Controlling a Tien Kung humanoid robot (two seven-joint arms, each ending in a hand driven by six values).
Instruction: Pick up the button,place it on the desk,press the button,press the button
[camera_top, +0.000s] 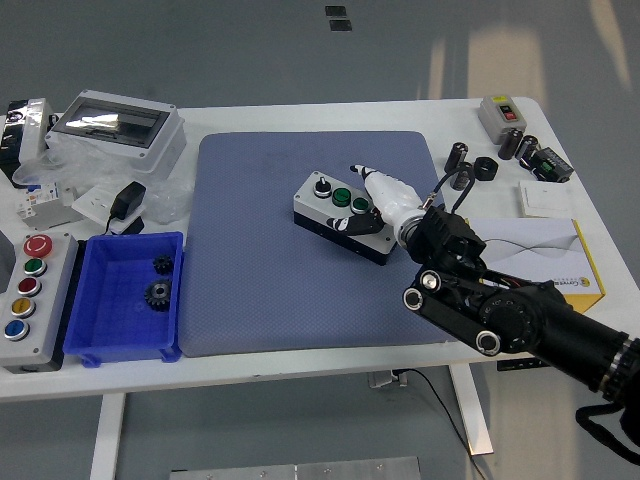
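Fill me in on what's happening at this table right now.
The robot's right hand reaches over a grey button box lying on the blue mat, its white fingers resting at the box's right end beside the green buttons. The box is already down on the mat, and the open hand straddles its end without pressing a button. The left arm is out of view. A blue bin with gears sits untouched at the left.

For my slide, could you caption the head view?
Right hand reaches onto the button box lying on the blue mat.
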